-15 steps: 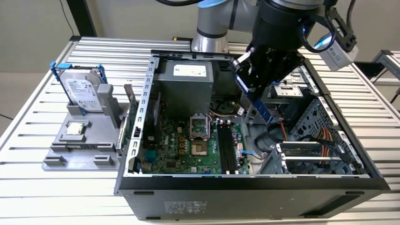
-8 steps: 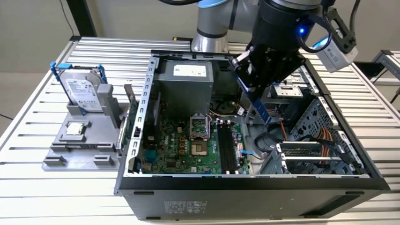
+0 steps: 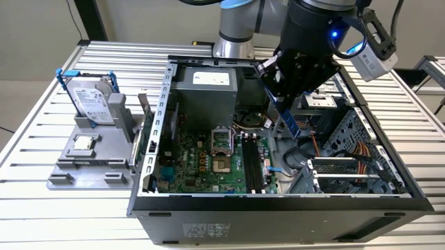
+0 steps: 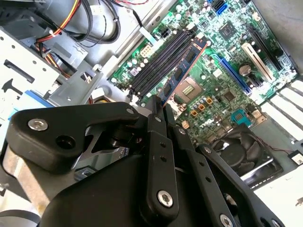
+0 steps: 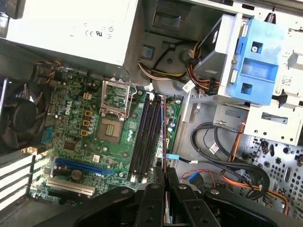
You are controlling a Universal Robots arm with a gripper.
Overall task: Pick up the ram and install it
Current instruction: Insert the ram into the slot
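Note:
My gripper (image 3: 280,100) is shut on the ram (image 3: 289,123), a thin blue stick that hangs slanted below the fingers, above the open computer case. In the second wrist view the ram (image 4: 183,70) reaches out from the gripper (image 4: 160,106) over the motherboard, its far end near the black memory slots (image 4: 156,64). In the first wrist view the ram (image 5: 164,137) shows edge-on as a thin line running along the outer side of the black slots (image 5: 146,137), held in the gripper (image 5: 165,174). It is above the board, not seated in a slot.
The case's metal walls (image 3: 160,109) ring the motherboard (image 3: 201,166). A power supply (image 3: 205,96) and a drive cage with cables (image 3: 347,159) flank the slots. On the exterior view's left, a grey stand (image 3: 90,161) holds a hard drive (image 3: 90,101) and a small silver chip (image 3: 83,143).

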